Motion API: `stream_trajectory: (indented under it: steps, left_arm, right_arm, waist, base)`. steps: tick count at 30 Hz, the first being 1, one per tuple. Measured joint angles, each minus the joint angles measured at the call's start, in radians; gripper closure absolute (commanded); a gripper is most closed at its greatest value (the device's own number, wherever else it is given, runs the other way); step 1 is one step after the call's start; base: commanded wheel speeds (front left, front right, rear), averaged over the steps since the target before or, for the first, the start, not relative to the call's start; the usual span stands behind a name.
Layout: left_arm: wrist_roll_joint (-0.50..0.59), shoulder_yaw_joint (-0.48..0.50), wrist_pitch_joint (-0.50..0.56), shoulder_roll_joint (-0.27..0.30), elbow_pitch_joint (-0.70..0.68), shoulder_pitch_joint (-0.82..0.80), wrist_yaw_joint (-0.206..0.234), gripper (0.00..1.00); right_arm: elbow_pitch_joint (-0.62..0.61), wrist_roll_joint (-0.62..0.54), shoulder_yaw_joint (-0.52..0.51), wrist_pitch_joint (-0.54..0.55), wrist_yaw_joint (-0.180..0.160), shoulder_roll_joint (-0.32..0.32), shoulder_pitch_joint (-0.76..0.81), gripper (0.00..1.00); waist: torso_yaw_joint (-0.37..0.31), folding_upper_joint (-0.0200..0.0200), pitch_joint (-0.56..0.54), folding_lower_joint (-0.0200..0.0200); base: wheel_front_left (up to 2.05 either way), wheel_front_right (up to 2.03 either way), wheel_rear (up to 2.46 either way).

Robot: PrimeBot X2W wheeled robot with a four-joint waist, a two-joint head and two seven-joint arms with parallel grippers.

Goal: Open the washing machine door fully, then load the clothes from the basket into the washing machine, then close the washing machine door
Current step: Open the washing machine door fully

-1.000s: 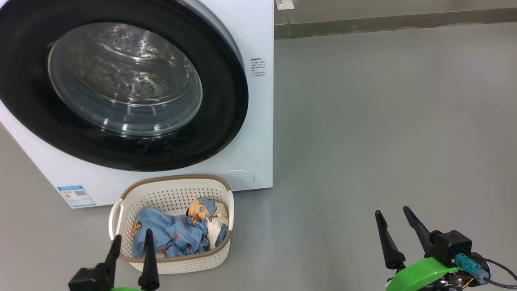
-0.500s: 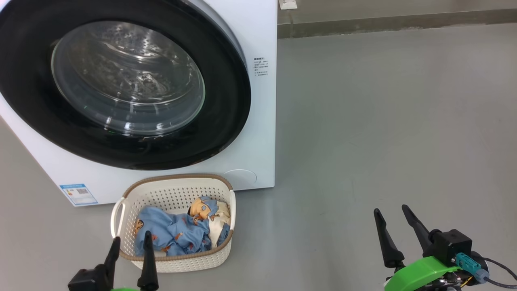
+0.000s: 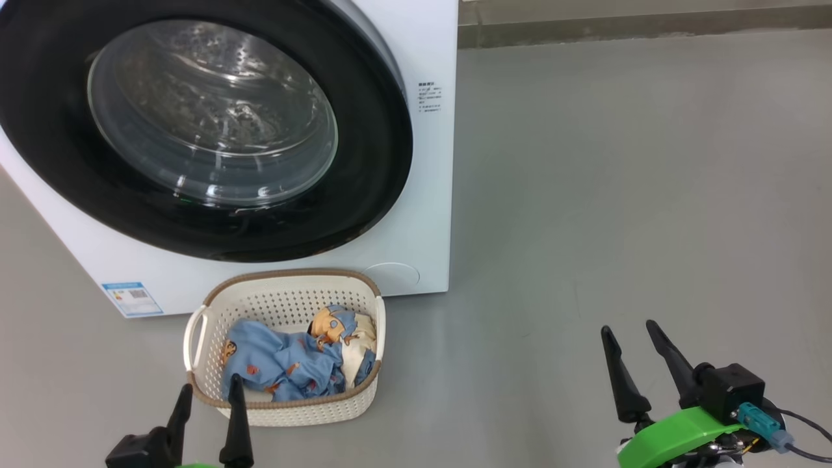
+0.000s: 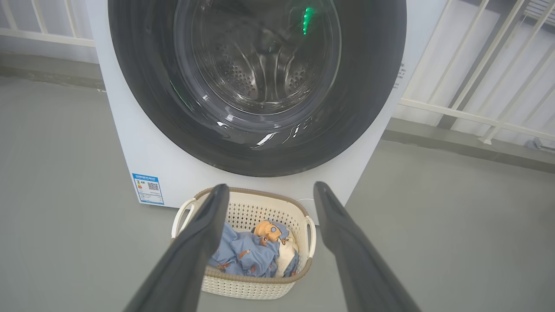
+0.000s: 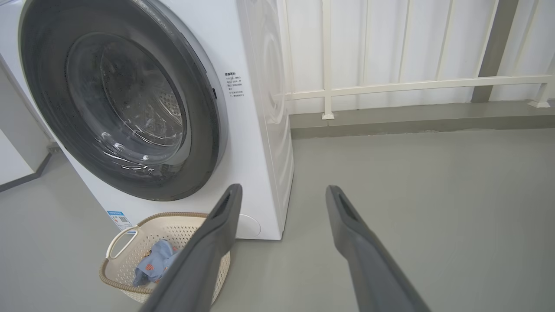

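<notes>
The white washing machine (image 3: 426, 214) stands at the upper left with its round black door (image 3: 364, 201) shut flat against the front. Before it on the floor sits the cream basket (image 3: 286, 296) holding blue and cream clothes (image 3: 286, 367). My left gripper (image 3: 209, 385) hovers open at the basket's near rim, empty. Out on the bare floor to the right, my right gripper (image 3: 628, 328) is open and empty too. The left wrist view looks at the door (image 4: 368, 108), basket (image 4: 256, 208) and clothes (image 4: 247, 255) between open fingers. In the right wrist view the machine (image 5: 256, 143) and basket (image 5: 125, 255) lie left.
Grey floor (image 3: 617, 182) stretches to the right of the machine. A low grey kerb (image 3: 637, 26) runs along the back, with a white railing (image 5: 390, 84) above it. A blue label (image 3: 132, 298) marks the machine's lower left corner.
The whole head view has shifted: machine and basket sit slightly higher and further right, so the camera moved. Both grippers stay open in much the same spots.
</notes>
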Motion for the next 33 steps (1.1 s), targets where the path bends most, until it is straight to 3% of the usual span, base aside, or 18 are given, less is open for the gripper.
stream_trajectory:
  steps: [1,5,9,16,20,25,33]
  left_arm:
    - [-0.007,0.001,0.000,0.000,0.002,0.000,0.003,0.00]
    - [-0.007,0.001,0.000,0.000,0.006,0.000,0.007,0.00]
    - [-0.009,-0.002,0.000,0.000,0.007,-0.001,0.007,0.00]
    - [-0.041,-0.013,0.000,0.000,0.007,-0.025,0.006,0.00]
    - [-0.050,-0.027,0.000,0.000,-0.002,-0.051,0.006,0.00]
    - [-0.063,-0.049,-0.001,0.000,-0.013,-0.084,0.006,0.00]
    - [-0.106,-0.100,-0.004,-0.001,-0.025,-0.137,0.007,0.00]
  right_arm:
    - [-0.007,0.020,0.004,0.000,0.000,0.000,0.000,1.00]
    - [-0.029,0.043,0.020,0.000,0.000,0.000,0.000,1.00]
    - [-0.007,0.201,0.030,0.000,0.000,0.000,-0.001,1.00]
    - [0.111,0.661,0.086,0.000,0.000,-0.002,-0.105,1.00]
    - [0.158,0.856,0.093,0.022,0.000,-0.004,-0.199,1.00]
    - [0.169,0.914,0.082,0.100,0.000,-0.015,-0.311,1.00]
    - [0.170,0.938,0.044,0.225,0.000,-0.096,-0.509,1.00]
  waist:
    - [0.002,0.0000,0.002,0.0000]
    - [0.009,0.0000,0.009,0.0000]
    - [0.023,0.0000,0.021,0.0000]
    - [0.052,0.0000,0.063,0.0000]
    - [0.071,-0.0001,0.098,0.0000]
    - [0.097,0.0000,0.147,0.0000]
    - [0.145,0.0000,0.234,0.0000]
  base:
    - [0.00,0.00,0.00]
    - [0.00,0.00,0.00]
    - [0.00,0.00,0.00]
    - [0.00,0.00,0.00]
    - [0.00,0.00,0.00]
    - [0.00,0.00,0.00]
    - [0.00,0.00,0.00]
